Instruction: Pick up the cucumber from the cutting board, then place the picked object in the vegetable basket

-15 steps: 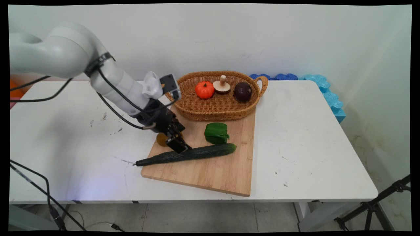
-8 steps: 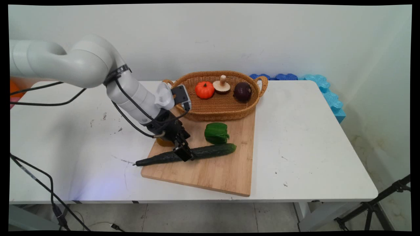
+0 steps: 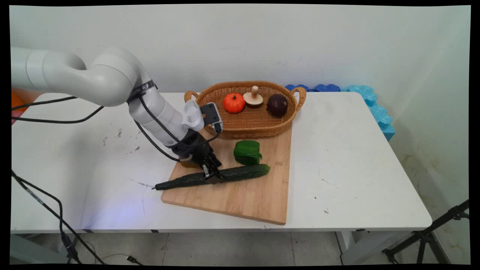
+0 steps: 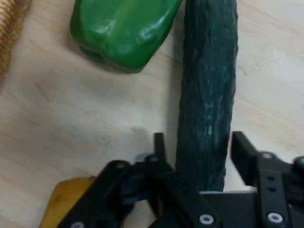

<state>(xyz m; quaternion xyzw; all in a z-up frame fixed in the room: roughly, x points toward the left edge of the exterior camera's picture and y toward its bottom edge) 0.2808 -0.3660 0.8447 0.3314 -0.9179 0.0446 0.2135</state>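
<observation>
A long dark green cucumber (image 3: 240, 173) (image 4: 206, 95) lies across a wooden cutting board (image 3: 243, 198) (image 4: 71, 118). My gripper (image 3: 213, 176) (image 4: 199, 147) is down on the cucumber's middle, open, with one finger on each side of it and only narrow gaps left. A green bell pepper (image 3: 247, 152) (image 4: 121, 28) sits on the board just behind the cucumber. A small yellow-brown object (image 3: 183, 162) (image 4: 64, 204) lies at the board's left edge, mostly hidden behind the hand.
A wicker basket (image 3: 247, 125) stands at the board's far end with a small orange pumpkin (image 3: 234, 102), a mushroom (image 3: 254, 97) and a dark purple onion (image 3: 277, 104) in it. Blue foam pieces (image 3: 371, 101) lie along the table's back right corner.
The arm has swung right and lowered. The gripper has come down from just above the cucumber's left part to straddle its middle. The cucumber has not moved.
</observation>
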